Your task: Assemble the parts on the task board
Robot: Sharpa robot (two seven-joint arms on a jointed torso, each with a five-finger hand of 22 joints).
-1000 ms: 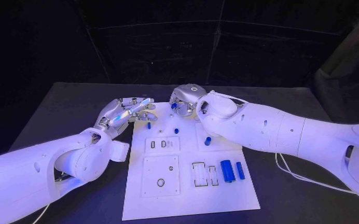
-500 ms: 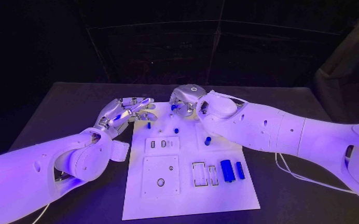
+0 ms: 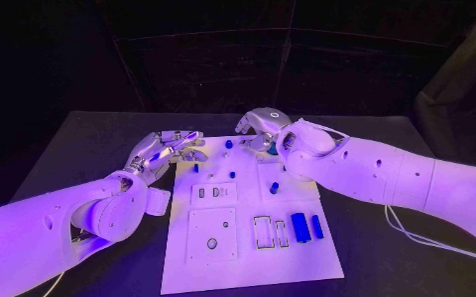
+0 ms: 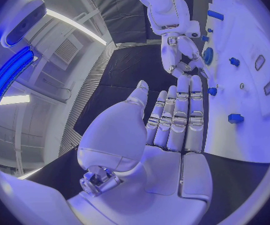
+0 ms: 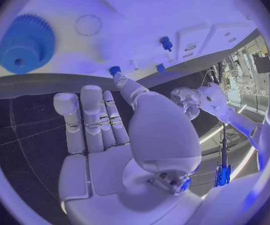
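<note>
The left robot hand (image 3: pixel 166 147) hovers at the board's (image 3: pixel 248 242) far left corner, fingers straight and apart, holding nothing. The right robot hand (image 3: pixel 263 126) hangs over the far edge, also spread and empty, a blue gear (image 5: pixel 25 43) on the board just beyond its fingertips. Small blue parts (image 3: pixel 232 174) stand between the two hands.

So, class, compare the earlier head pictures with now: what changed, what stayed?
The right hand has drawn back from the far end of the task board toward the robot's right, open, leaving the small blue part that was under its fingers standing free. The left hand and the other parts stayed put.
</note>
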